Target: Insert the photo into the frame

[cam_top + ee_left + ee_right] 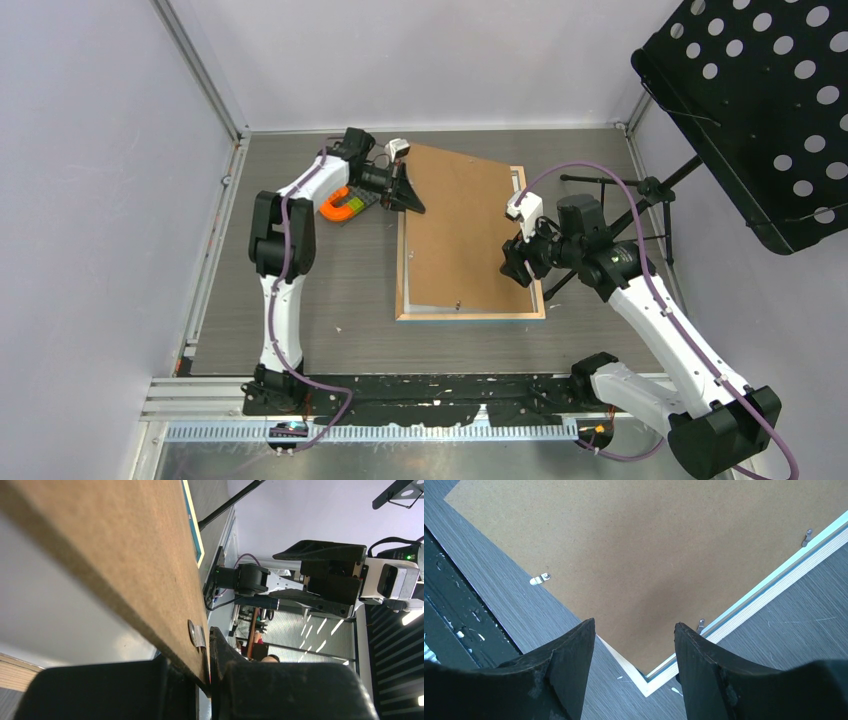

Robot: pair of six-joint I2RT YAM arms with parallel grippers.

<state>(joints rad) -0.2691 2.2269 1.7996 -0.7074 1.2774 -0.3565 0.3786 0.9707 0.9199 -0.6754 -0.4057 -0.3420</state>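
Jaws of the right gripper point(634, 625) stand well apart and empty, hovering over the near right corner of the frame point(470, 316). In the top view that puts it at about 4 o'clock from the frame's middle. The frame lies face down on the table point(350, 290), its light wood back up and a thin blue-green line showing along the inner edge.

A brown backing board point(455, 230) covers the opening but sits skewed, its far left part raised off the frame. One small metal tab point(540, 579) shows on its near edge. At about 10 o'clock, the left gripper point(408, 195) is clamped tight on the board's thin left edge and holds that side up at a tilt.

Farther left, at 9 o'clock from that gripper, lies an orange block point(338, 207). A black music stand point(760, 110) hangs over the far right corner.

The photo does not show plainly in any view. The left wrist view shows a pale sheet under the raised board, which may be the photo's back or the pane; which one cannot be told.

The step in hand looks like handling the backing board. If the photo is not yet under it, the next move calls for swinging the board clear without letting the thin edge slip, then laying the print square in the opening.
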